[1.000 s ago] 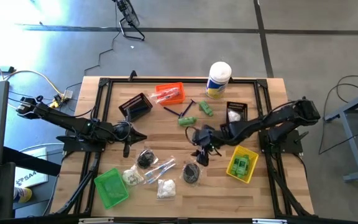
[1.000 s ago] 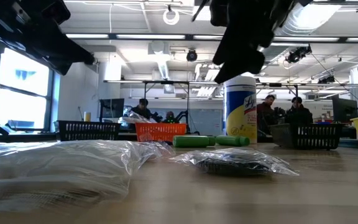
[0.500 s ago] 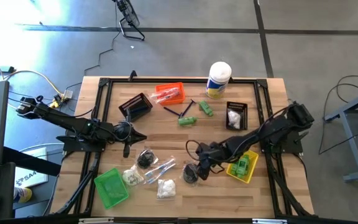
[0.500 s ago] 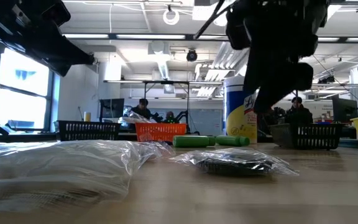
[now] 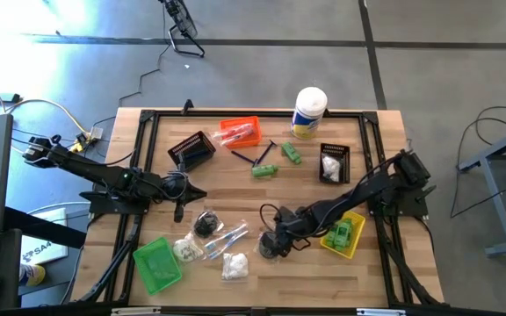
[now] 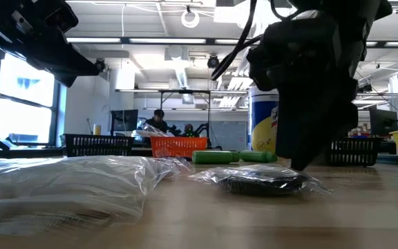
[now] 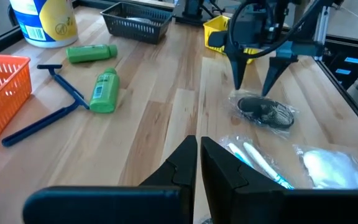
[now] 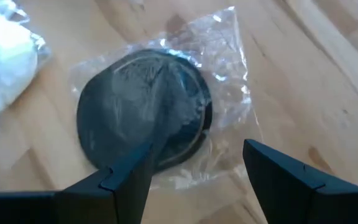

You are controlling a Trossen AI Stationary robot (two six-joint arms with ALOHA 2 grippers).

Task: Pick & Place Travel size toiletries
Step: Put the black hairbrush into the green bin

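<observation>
Right gripper (image 7: pixel 254 70) hangs spread wide just over the bagged dark bundle (image 8: pixel 145 109)!

Its two fingers (image 8: pixel 126 176) stand apart, tips pointing down at the clear bag, which lies flat on the bench (image 5: pixel 235 189) near the front, between the slim packet (image 5: pixel 224 238) and the yellow bin (image 5: pixel 342 233). No contact that I can make out yet. To do this well, I'd say drop straight down so the fingers straddle the dark disc itself, not just the loose plastic edge, press close to the wood, then close firmly, since slippery film could slide out. A bag of white puffs (image 7: pixel 328 167) sits close by, so a tidy vertical approach avoids dragging it. Left gripper (image 7: pixel 197 162) waits, fingers together, holding nothing, over the bench's left side.
</observation>
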